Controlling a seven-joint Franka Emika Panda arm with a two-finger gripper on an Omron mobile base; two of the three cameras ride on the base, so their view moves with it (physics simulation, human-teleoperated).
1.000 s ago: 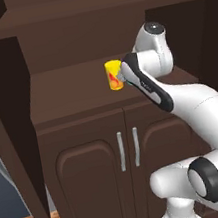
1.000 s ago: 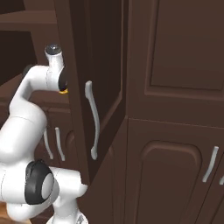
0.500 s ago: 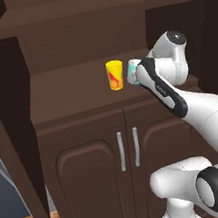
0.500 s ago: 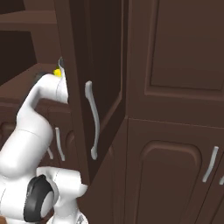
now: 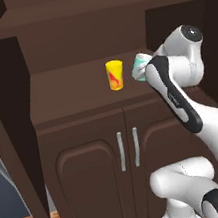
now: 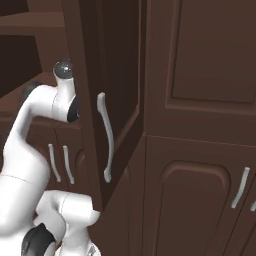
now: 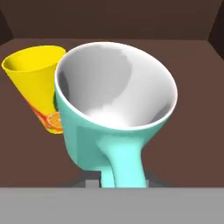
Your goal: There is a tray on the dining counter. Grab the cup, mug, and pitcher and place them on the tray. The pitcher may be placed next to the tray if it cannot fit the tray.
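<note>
While nearly closed, the gripper (image 7: 118,181) clamps the mug (image 7: 116,109).

Shelf: dark brown wooden cabinet shelf (image 5: 73,94), mid-frame in the left base view, recessed beneath a higher shelf.
Below: two cabinet doors (image 5: 91,170) with pale vertical handles.
On the shelf: the yellow cup (image 5: 115,75), upright, centre-right.
Beside it: the teal mug (image 5: 139,67), just right of the cup; whether it touches the shelf cannot be told.
</note>
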